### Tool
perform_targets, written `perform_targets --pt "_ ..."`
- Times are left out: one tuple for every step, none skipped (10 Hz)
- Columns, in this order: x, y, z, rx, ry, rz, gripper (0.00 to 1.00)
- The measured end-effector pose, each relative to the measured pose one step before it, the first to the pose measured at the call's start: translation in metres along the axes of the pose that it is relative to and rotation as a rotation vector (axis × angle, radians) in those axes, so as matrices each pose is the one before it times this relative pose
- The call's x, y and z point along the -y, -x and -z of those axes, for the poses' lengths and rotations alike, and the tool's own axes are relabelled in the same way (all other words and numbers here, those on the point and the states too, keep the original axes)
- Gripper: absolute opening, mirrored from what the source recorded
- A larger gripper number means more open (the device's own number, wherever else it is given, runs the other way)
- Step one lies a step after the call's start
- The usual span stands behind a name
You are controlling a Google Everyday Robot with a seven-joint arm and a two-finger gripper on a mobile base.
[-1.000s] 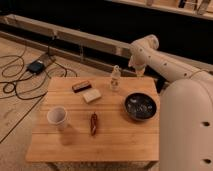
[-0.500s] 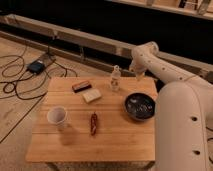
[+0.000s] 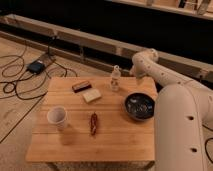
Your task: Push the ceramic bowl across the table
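Ceramic bowl: heavy, rigid, glossy, breakable; push low on its rim.
Gripper: above table's far edge.

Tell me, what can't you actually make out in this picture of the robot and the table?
- The gripper, at the table's far right edge in the camera view: too small and dark to read.
- The ceramic bowl's right rim: close beside the white arm, contact unclear.
- The small clear bottle's contents: too blurred.
- The reddish thing near the white cup: too small to identify.
- The arm's base: cut off by the right edge.
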Motion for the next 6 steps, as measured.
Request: perform_targets --pt "-0.00875 0.00325 -0.00834 0.00449 0.01355 -0.00487 0.61" --pt "-0.00634 0.00235 -0.00555 0.00317 0.01042 -0.00245 0.61" --pt "-0.00743 0.00247 -0.00636 0.00341 0.01164 -0.00285 0.61" --pt "-0.005 0.00155 -0.00419 0.00269 0.00632 -0.00238 0.61" --pt "-0.00649 0.00212 -0.00405 0.00435 0.0071 -0.0023 0.61" --pt "-0.00462 0.00185 -0.0022 0.00369 0.00374 -0.00037 0.61"
